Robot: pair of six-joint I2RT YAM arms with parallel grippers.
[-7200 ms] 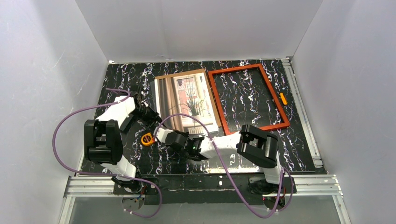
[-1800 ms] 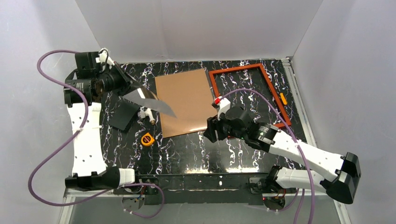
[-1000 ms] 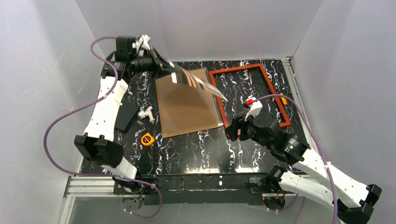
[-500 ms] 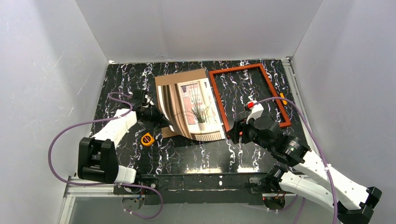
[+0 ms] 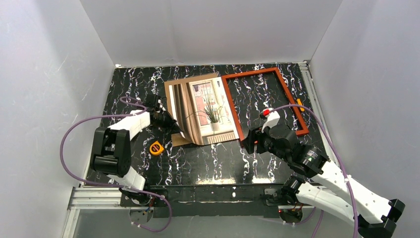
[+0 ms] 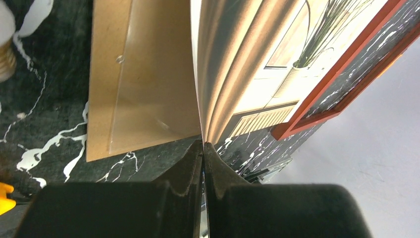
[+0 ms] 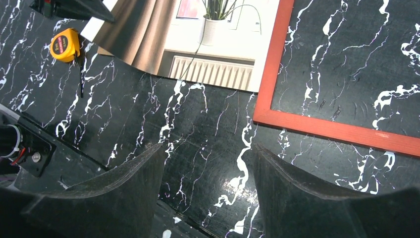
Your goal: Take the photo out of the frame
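Both tools show. Left tool [image 6: 203, 148] is clamped on the photo [image 5: 205, 110] at its near-left corner, holding that side up so the sheet curls off a brown board [image 6: 148, 94] under it. Photo sits picture-side up, outside the frame [image 7: 327, 130], its right edge along the frame's left rail. Right tool [image 7: 205, 188] hovers, fingers apart, above bare worktop [image 5: 208, 161] near the frame's near-left corner. A yellow tape measure [image 5: 156, 148] lies near the left tool.
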